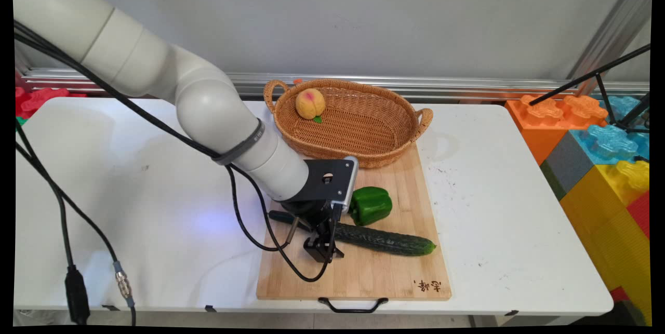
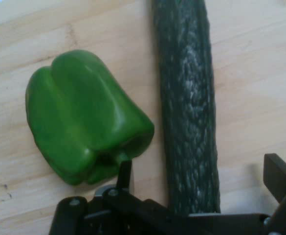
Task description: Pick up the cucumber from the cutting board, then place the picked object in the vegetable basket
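Observation:
A long dark green cucumber lies across a wooden cutting board. My gripper is down over the cucumber just left of its middle. It is open, with one finger on the pepper's side of the cucumber and the other finger on the far side. A green bell pepper lies on the board just behind the cucumber, close to the gripper. The arm hides part of the cucumber's left half in the main view.
A wicker basket sits at the back end of the board, with a peach in its left part. Big coloured foam blocks and a black tripod leg stand at the right. Black cables hang left of the board.

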